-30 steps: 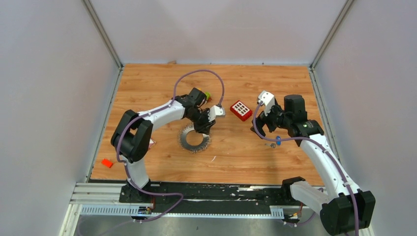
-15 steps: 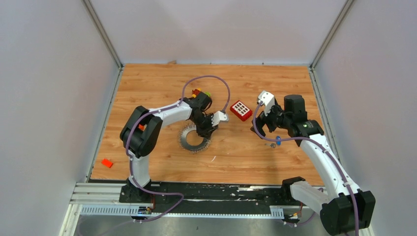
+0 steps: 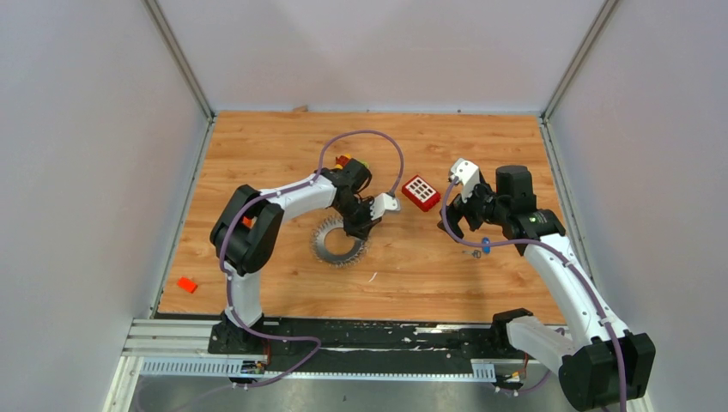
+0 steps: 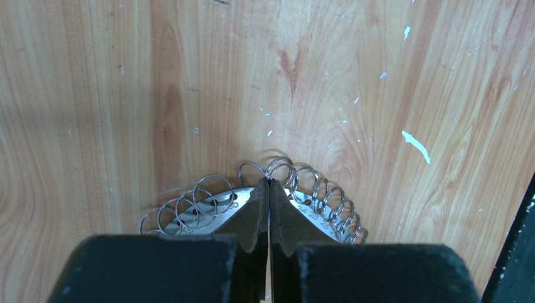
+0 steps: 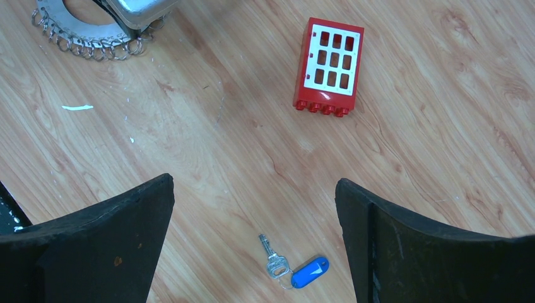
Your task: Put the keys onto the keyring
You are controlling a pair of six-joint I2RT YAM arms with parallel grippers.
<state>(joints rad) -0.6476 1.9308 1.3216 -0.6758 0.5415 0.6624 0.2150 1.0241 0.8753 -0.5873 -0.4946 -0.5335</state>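
left arm reaches forward over the table [image 3: 257, 154], wrist bent down. left gripper [image 4: 269, 184] is clenched, tips pressed together right at the edge of the keyring [image 3: 330, 249], among its wire loops. can't tell if a loop is actually pinched. keyring lies flat, centre-left of the table.

right arm is extended on the right side, wrist pitched down. right gripper [image 5: 253, 186] is spread wide, grasping nothing. the keys [image 5: 277, 264], with a blue tag, lie on the wood directly below, between the fingers [image 5: 107, 233]. red block [image 5: 329, 66] sits beyond them, apart.
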